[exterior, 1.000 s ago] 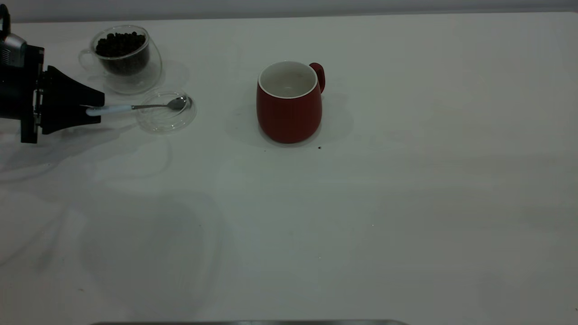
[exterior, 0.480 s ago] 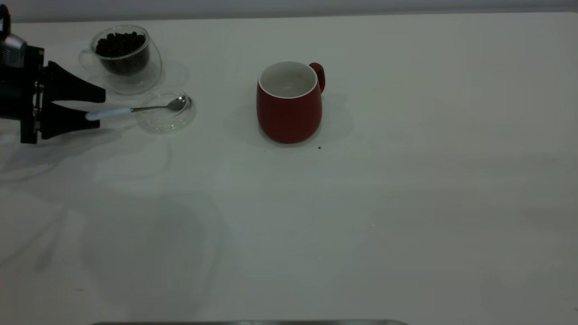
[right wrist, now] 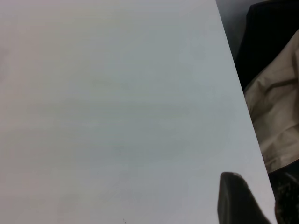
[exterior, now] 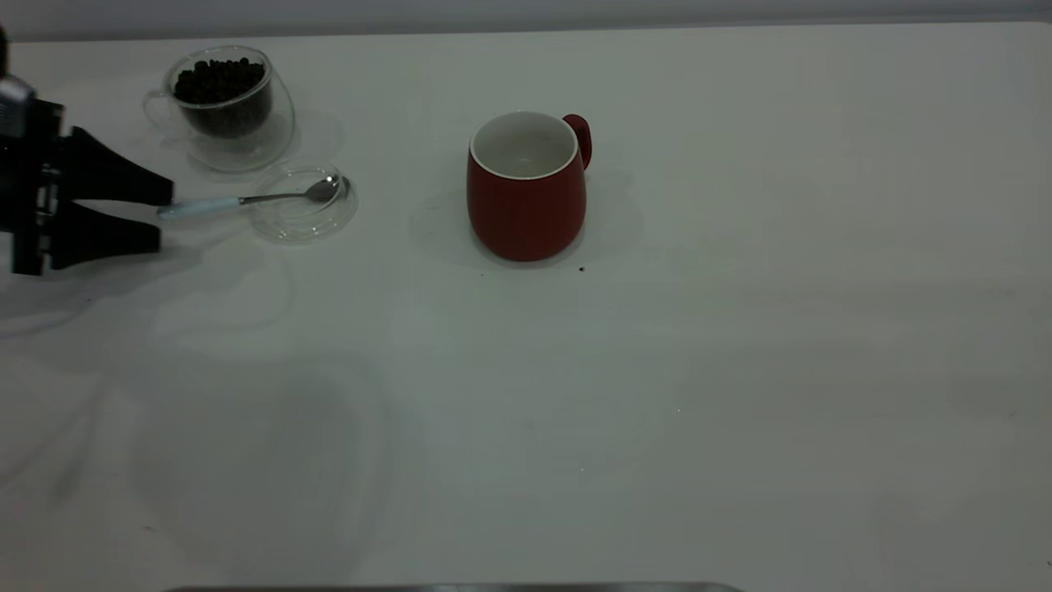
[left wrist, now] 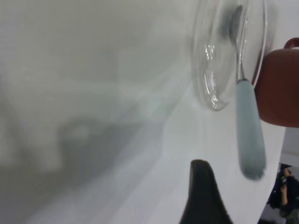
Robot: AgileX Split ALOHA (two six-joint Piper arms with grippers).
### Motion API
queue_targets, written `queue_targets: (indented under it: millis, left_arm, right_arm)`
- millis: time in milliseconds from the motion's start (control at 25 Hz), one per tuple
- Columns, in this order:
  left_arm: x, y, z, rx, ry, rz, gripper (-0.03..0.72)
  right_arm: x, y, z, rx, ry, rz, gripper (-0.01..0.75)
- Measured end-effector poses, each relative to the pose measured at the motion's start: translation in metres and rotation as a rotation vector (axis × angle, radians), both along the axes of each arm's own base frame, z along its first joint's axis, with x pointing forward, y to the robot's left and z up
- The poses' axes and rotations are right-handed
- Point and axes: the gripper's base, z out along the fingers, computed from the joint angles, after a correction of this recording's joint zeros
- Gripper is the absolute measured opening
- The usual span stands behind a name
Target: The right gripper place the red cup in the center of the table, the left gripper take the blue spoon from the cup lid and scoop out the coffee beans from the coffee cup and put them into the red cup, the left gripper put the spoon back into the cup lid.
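Note:
The red cup (exterior: 526,193) stands upright near the middle of the table (exterior: 657,370), white inside, handle to the back right. The blue spoon (exterior: 201,205) lies with its steel bowl in the clear cup lid (exterior: 302,212) and its pale handle (left wrist: 249,135) sticking out toward my left gripper (exterior: 163,215). That gripper is open at the table's left edge, the handle's end just at its mouth and untouched. Behind the lid stands the glass coffee cup (exterior: 226,103), holding dark coffee beans (exterior: 220,80). My right gripper (right wrist: 236,203) shows only as a dark part over bare table.
A tiny dark speck (exterior: 581,268) lies by the red cup's base. The table's edge (right wrist: 233,74) runs past the right gripper, with beige cloth (right wrist: 275,116) beyond it. A person (left wrist: 285,186) stands off the table's right side.
The left gripper, shut on the spoon's handle a second ago, has opened and drawn back to the left. The spoon stays lying in the lid.

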Motion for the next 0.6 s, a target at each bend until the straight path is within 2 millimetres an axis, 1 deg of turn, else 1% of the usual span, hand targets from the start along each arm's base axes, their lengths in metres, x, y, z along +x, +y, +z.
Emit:
queue_targets:
  millis: [80, 200, 360, 480, 600]
  left_arm:
    - [-0.002, 0.009, 0.007, -0.013, -0.01, 0.009, 0.558]
    - [-0.006, 0.029, 0.024, -0.001, -0.019, 0.031, 0.558]
    - [-0.012, 0.059, 0.056, 0.029, 0.014, 0.111, 0.558]
    - [-0.011, 0.074, 0.1, 0.041, -0.045, 0.166, 0.552]
    - [-0.006, 0.074, 0.165, 0.033, -0.173, 0.223, 0.529]
  right_arm:
    - [0.0, 0.0, 0.0, 0.0, 0.0, 0.0, 0.243]
    - [0.0, 0.0, 0.0, 0.0, 0.0, 0.0, 0.243]
    - [0.0, 0.0, 0.0, 0.0, 0.0, 0.0, 0.243]
    - [0.0, 0.0, 0.0, 0.0, 0.0, 0.0, 0.243]
    - [0.0, 0.0, 0.0, 0.0, 0.0, 0.0, 0.243]
